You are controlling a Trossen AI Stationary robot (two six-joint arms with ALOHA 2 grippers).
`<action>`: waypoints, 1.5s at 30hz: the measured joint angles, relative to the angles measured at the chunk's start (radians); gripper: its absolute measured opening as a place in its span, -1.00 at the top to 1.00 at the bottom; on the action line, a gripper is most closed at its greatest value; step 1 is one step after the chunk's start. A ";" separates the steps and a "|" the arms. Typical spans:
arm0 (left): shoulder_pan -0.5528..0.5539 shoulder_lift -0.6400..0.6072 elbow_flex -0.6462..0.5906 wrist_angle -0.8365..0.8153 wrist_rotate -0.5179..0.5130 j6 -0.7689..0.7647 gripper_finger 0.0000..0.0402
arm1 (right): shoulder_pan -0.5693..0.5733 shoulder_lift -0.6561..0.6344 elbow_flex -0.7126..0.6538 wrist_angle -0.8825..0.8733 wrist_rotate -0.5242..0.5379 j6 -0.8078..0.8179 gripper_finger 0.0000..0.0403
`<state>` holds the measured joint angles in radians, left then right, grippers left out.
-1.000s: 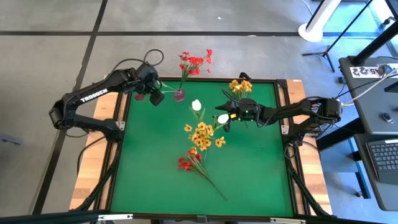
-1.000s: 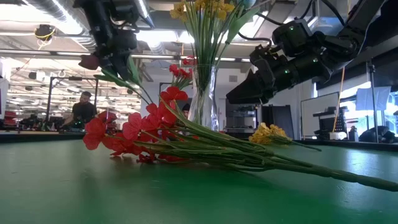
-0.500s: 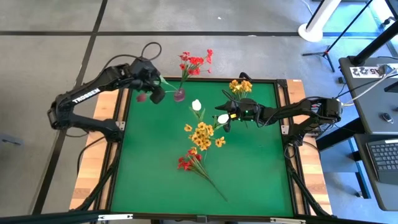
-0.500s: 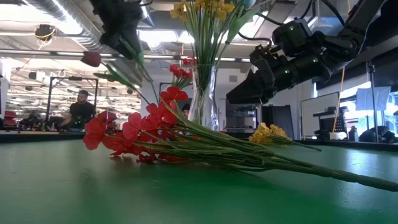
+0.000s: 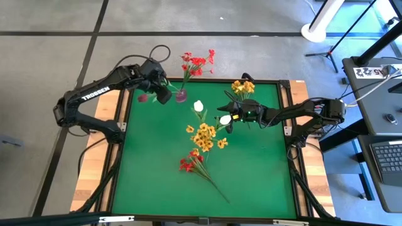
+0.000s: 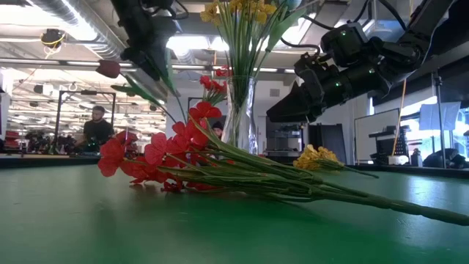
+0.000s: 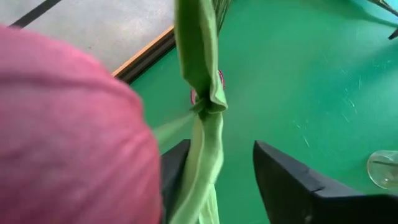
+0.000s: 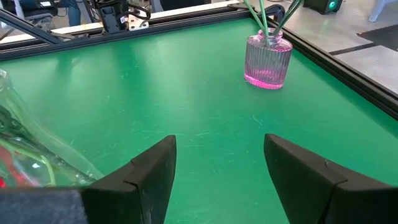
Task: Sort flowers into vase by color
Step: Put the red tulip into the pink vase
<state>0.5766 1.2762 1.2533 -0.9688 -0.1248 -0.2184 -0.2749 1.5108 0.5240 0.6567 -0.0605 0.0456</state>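
Note:
A pink glass vase (image 5: 181, 95) at the table's far left holds red flowers (image 5: 198, 61). A dark red bud (image 5: 142, 97) on a green stem leans out to the vase's left. My left gripper (image 5: 161, 94) hovers between bud and vase, open, with the stem's green leaf (image 7: 202, 124) passing between its fingers. My right gripper (image 5: 228, 119) stands still and open at mid-table beside a white bud (image 5: 225, 119); nothing lies between its fingers (image 8: 221, 146). A yellow spray (image 5: 204, 135) and a red spray (image 5: 190, 163) lie flat on the green mat. My left gripper has the green leaf (image 7: 198, 168) running alongside the inner face of one finger (image 7: 177, 177), well away from the other finger. I cannot tell whether that finger touches the leaf. The stem runs on down toward the pink vase's mouth (image 7: 219, 78).
A second white bud (image 5: 198, 105) stands left of the right gripper. Yellow flowers (image 5: 243, 86) stand in a vase at mid-table. Clear glass (image 8: 25, 155) shows close beside the right gripper. A person (image 6: 95, 128) sits in the room behind.
My left gripper has risen a little and drifted toward the pink vase. The dark red bud has come up slightly with it.

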 joint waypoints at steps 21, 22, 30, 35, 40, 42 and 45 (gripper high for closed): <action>-0.004 0.000 0.000 -0.154 -0.101 0.067 0.68 | 0.000 0.000 0.000 0.000 0.000 -0.001 -0.20; -0.009 0.000 0.000 -0.153 -0.102 0.074 0.61 | 0.000 0.000 0.000 0.000 0.000 -0.002 -0.20; -0.064 -0.005 0.000 -0.170 -0.166 0.126 0.03 | 0.000 0.000 0.000 0.000 0.000 -0.015 -0.20; -0.103 -0.005 0.000 -0.188 -0.190 0.144 -0.16 | 0.000 0.000 0.000 0.000 0.000 -0.021 -0.20; -0.134 -0.005 0.000 -0.263 -0.342 0.151 -0.20 | 0.000 0.000 0.000 -0.002 0.000 -0.024 -0.20; -0.137 -0.005 0.000 -0.314 -0.386 0.145 -0.20 | 0.000 0.000 0.000 -0.003 0.000 -0.024 -0.20; -0.137 -0.005 0.000 -0.374 -0.393 0.119 -0.19 | 0.000 0.000 0.000 -0.003 0.000 -0.024 -0.20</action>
<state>0.4393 1.2713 1.2530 -1.3427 -0.5176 -0.0995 -0.2751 1.5108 0.5241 0.6537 -0.0602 0.0216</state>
